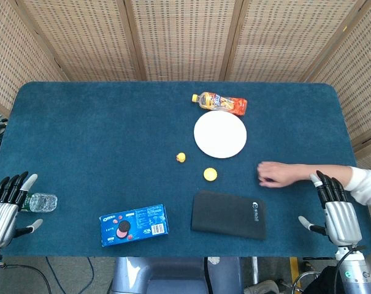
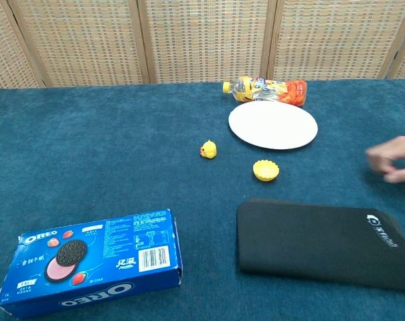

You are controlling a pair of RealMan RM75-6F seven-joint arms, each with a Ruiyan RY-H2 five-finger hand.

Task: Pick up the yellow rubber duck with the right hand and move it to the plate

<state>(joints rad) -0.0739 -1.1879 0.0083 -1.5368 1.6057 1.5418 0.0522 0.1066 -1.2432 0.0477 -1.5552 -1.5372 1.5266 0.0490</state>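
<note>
The small yellow rubber duck (image 1: 181, 157) (image 2: 208, 149) sits on the blue cloth, just left of the white plate (image 1: 220, 134) (image 2: 274, 125). My right hand (image 1: 336, 208) rests at the table's front right corner, fingers apart and holding nothing, far from the duck. At the front left edge my left hand (image 1: 7, 205) is likewise spread and holds nothing. Neither hand appears in the chest view.
A yellow cup-shaped mould (image 1: 210, 174) (image 2: 266, 170) lies below the plate. An orange drink bottle (image 1: 220, 102) (image 2: 266, 89) lies behind the plate. A black pouch (image 1: 229, 214) (image 2: 322, 242), an Oreo box (image 1: 133, 224) (image 2: 92, 259) and a clear bottle (image 1: 40, 201) sit near the front. A person's hand (image 1: 280, 174) (image 2: 393, 159) reaches in from the right.
</note>
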